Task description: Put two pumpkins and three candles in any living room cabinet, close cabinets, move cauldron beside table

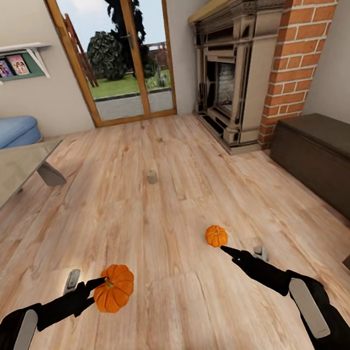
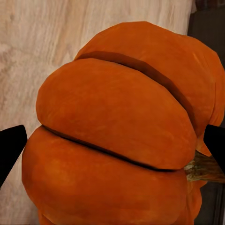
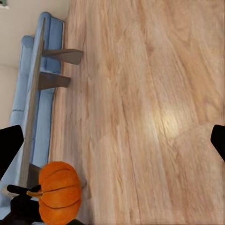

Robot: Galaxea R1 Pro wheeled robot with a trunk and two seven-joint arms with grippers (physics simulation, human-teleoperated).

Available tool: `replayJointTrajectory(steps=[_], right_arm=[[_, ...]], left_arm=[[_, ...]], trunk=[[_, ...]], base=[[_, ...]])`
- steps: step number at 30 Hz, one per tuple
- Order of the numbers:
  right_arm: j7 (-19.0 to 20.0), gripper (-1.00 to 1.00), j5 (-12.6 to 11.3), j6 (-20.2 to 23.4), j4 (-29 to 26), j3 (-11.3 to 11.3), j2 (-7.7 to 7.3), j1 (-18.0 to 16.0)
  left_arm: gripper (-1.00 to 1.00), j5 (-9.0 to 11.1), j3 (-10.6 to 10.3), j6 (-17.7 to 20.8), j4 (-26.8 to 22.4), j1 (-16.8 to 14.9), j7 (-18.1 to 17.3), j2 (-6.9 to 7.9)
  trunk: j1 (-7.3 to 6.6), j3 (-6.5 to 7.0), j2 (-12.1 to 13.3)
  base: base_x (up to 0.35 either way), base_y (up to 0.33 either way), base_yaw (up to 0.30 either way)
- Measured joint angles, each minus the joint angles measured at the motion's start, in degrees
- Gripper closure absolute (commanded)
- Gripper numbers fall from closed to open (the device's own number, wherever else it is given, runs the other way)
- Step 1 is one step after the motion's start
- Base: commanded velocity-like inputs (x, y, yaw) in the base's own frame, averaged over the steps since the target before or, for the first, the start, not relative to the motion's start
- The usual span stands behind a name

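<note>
Up front, my left gripper (image 1: 103, 281) was clamped on the larger pumpkin (image 1: 114, 287), lifted clear of the floor (image 1: 176, 303). Through the left wrist camera the pumpkin (image 2: 122, 136) packed the whole gap between the jaws, one black fingertip (image 2: 10, 147) at each flank, stem (image 2: 202, 168) pointing toward one of them.

My right gripper (image 1: 229, 253) was spread wide and held nothing. Through the right wrist camera its two fingertips (image 3: 9, 147) sat at opposite edges with bare floor (image 3: 154, 112) between them. The smaller pumpkin (image 1: 216, 236) rested on the floor just ahead of those jaws; whether a tip touched it I couldn't tell.

One candle (image 1: 152, 176) stood upright on the floor well beyond both grippers, roughly midway between them.

Cabinet (image 1: 329, 164) sat against the wall outboard of the right jaws, beside the brick fireplace (image 1: 238, 71); its front looked closed from here. Table (image 1: 7, 170) lay outboard of the left jaws, blue sofa (image 1: 2, 132) beyond it. The right wrist camera also caught the held pumpkin (image 3: 58, 191), with table (image 3: 35, 98) and sofa (image 3: 49, 61) behind it.
</note>
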Motion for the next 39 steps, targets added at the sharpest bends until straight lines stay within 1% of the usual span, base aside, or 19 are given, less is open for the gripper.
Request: replayJointTrajectory(steps=[11,12,14,18,28,39], right_arm=[[-0.3,-1.0,0.0,-0.3,1.6,-0.2,-0.01,-0.3],[-0.3,-1.0,0.0,-0.3,1.6,-0.2,-0.01,-0.3],[-1.0,-1.0,0.1,-0.3,1.5,-0.3,-0.01,-0.3],[-2.4,-1.0,0.0,-0.3,1.5,-0.2,0.01,-0.3],[-2.9,-1.0,0.0,-0.4,1.5,0.0,0.08,-0.3],[-2.9,-1.0,0.0,-0.4,1.5,0.1,0.08,-0.3]], left_arm=[[1.0,-0.3,0.1,-0.1,0.0,0.0,0.2,0.02],[1.0,-0.3,0.5,-0.2,0.1,0.0,0.2,0.03],[1.0,-0.4,2.0,-0.1,0.1,0.0,0.3,-0.06],[1.0,-0.5,2.9,-0.1,0.1,0.0,0.3,-0.1],[1.0,-0.6,3.0,-0.2,0.1,0.0,0.3,-0.15],[1.0,-0.5,3.0,-0.2,0.1,0.0,0.3,-0.2]], trunk=[[0.0,0.0,0.0],[0.0,0.0,0.0],[0.0,0.0,0.0],[0.0,0.0,0.0],[0.0,0.0,0.0],[0.0,0.0,0.0]], base=[[0.33,0.005,0.0],[0.332,0.085,0.0],[0.333,0.119,0.0],[0.333,0.138,0.0],[0.333,0.135,0.0],[0.333,0.016,0.0]])
